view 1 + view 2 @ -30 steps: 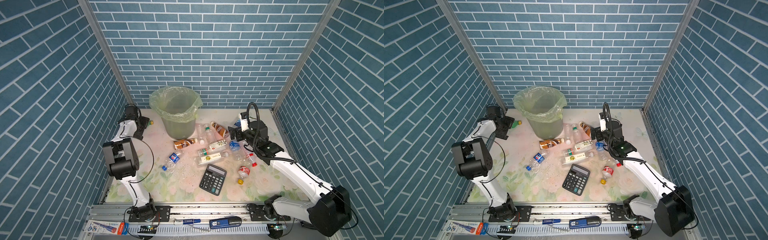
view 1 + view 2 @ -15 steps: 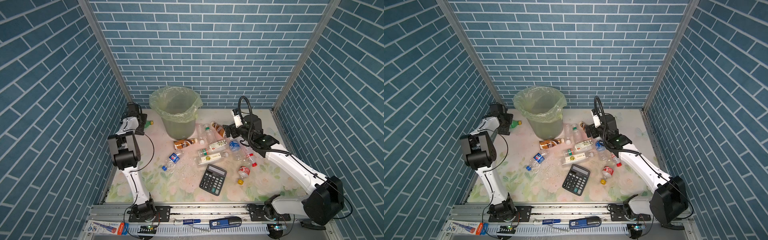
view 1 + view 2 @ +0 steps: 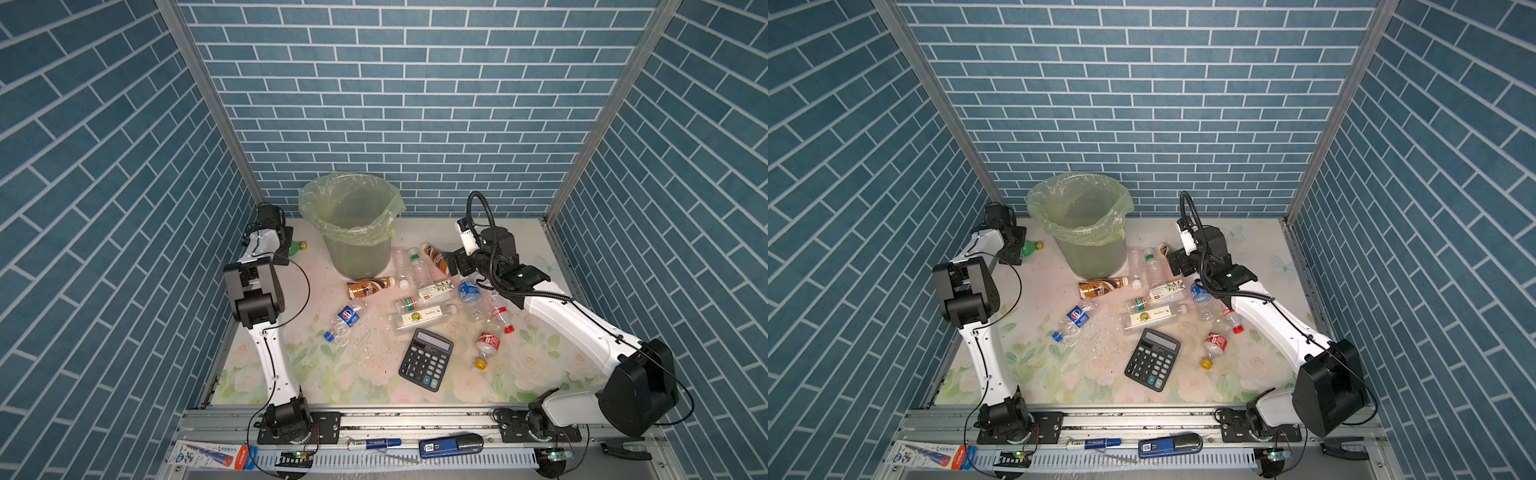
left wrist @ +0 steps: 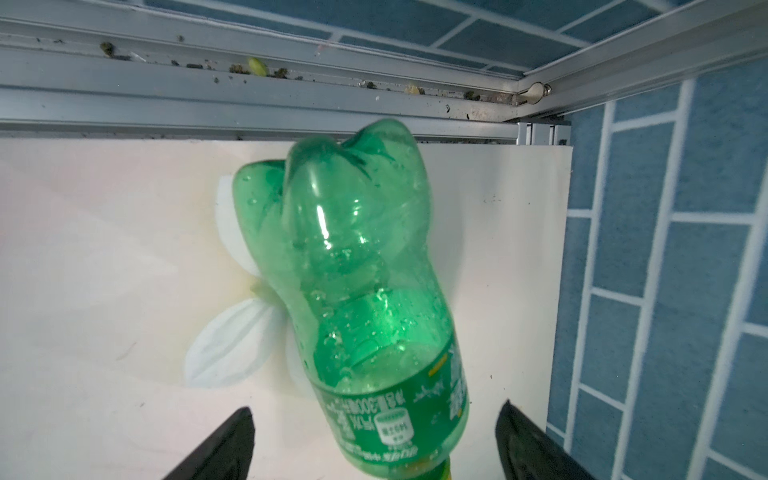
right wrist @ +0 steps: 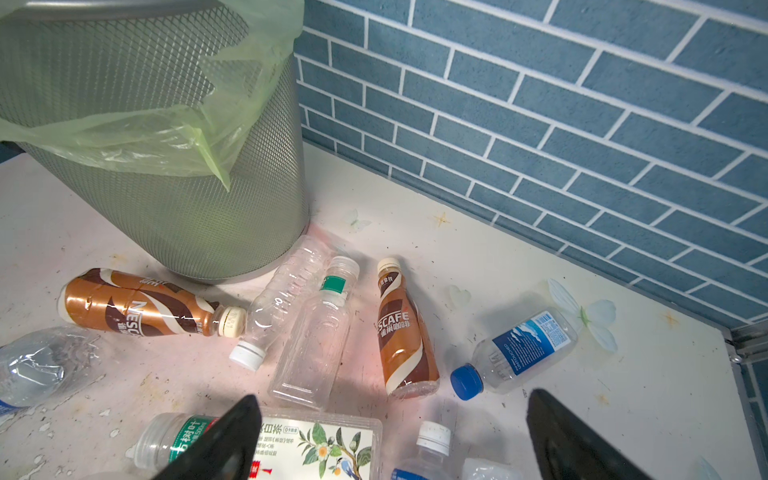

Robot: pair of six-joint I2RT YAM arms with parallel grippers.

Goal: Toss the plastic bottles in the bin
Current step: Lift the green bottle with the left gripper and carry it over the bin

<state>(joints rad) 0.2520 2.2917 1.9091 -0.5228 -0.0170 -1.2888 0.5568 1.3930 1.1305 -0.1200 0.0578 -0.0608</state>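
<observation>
Two pickups in hand. Left tool [image 4: 375, 409], jaws apart, straddles the green bottle [image 4: 353, 249] lying on the surface [image 3: 374, 374] left of the bin [image 3: 357, 257]; closing comes next. Right tool [image 5: 392, 395], jaws apart, hovers above a brown bottle [image 5: 401, 328]; descent needed.

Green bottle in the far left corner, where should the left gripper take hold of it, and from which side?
Probably grip the green bottle across its straight labelled section, from above: it lies on its side on the table, and the left gripper straddles that part with open jaws.
</observation>
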